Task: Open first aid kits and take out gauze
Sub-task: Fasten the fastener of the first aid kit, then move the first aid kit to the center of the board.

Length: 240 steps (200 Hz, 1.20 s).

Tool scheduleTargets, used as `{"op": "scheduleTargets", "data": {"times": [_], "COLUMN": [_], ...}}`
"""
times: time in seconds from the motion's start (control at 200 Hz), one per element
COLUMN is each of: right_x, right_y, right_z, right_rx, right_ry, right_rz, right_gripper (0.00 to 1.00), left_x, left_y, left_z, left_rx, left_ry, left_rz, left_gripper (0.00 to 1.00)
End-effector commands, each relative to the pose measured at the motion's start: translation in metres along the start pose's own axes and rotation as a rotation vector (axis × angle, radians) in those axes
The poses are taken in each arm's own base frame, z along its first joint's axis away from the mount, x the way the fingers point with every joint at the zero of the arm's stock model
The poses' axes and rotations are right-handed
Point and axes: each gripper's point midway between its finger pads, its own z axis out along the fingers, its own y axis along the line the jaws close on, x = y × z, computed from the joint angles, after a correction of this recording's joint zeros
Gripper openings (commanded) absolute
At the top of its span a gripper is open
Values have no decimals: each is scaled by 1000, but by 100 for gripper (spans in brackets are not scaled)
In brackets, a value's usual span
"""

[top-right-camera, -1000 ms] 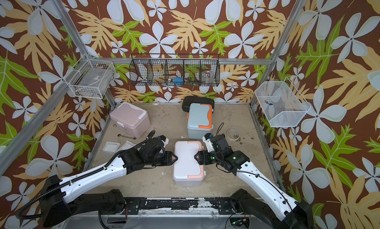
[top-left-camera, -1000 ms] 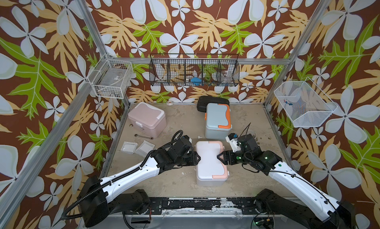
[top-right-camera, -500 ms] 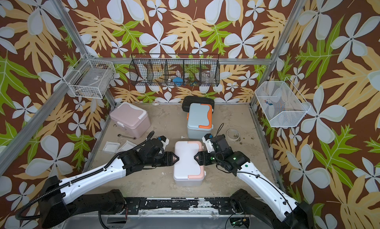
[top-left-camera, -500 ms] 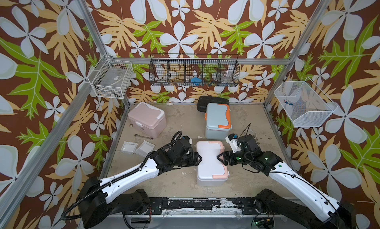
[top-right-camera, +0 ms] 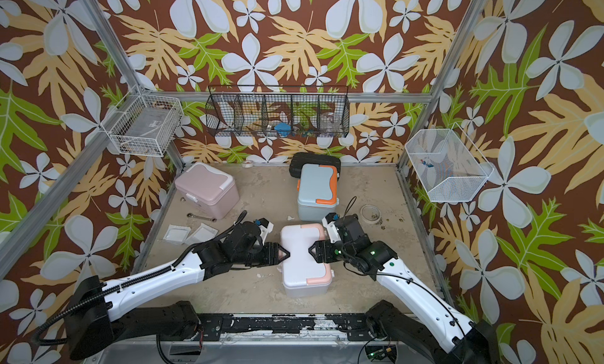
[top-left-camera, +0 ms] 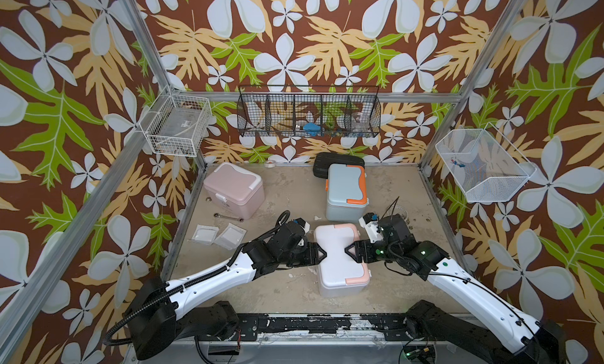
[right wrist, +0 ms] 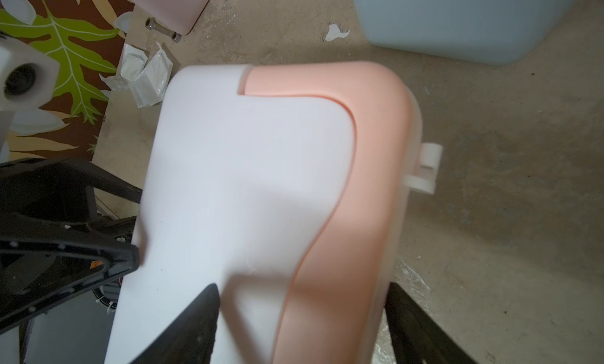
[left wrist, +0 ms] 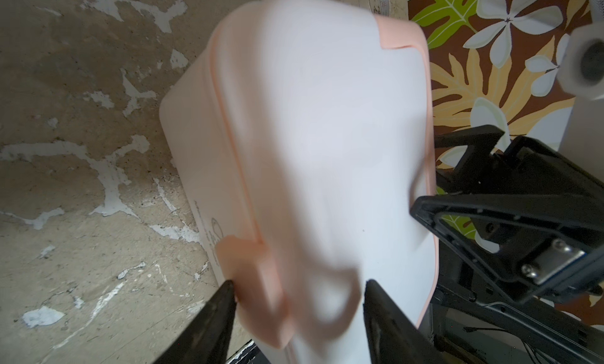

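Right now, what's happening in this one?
Both arms are working on the white kit with peach trim. The left gripper and right gripper flank it from opposite sides, jaws apart; its lid is down. The pink kit and blue kit stand closed behind, and two gauze packets lie out near the left arm.

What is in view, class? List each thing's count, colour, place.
white kit: one, peach trim, centre front
blue kit: one, orange trim, behind it
pink kit: one, back left
black case: one, back wall
gauze packets: two, white, left floor
wrench: one, metal, beside pink kit
tape roll: one, pale, right floor
white baskets: two, side walls
black basket: one, back wall
left gripper: one, black, white kit's left end
right gripper: one, black, its right end
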Motion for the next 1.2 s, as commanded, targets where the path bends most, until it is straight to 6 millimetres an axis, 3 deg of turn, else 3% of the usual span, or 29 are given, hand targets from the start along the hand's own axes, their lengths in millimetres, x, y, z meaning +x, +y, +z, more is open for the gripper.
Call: {"op": "scheduleTargets", "data": {"times": [0.0, 0.465, 0.681, 0.901, 1.196], "right_x": [-1, -10, -23, -33, -51], "right_y": [-2, -25, -34, -31, -18], "right_z": [4, -15, -32, -48, -73], "right_rx": [8, 167, 244, 249, 232], "right_ry": [-7, -69, -136, -202, -280], "right_rz": [11, 25, 17, 9, -5], "right_gripper": [78, 79, 82, 86, 88], "left_x": [-6, -15, -16, -17, -1], "left_y": [-15, -23, -16, -12, -22], "left_z": [5, 25, 16, -7, -13], "left_rx": [73, 74, 41, 21, 91], "left_ry": [-15, 1, -28, -77, -21], "left_rz": [6, 22, 29, 25, 20], "left_gripper": [64, 66, 74, 82, 83]}}
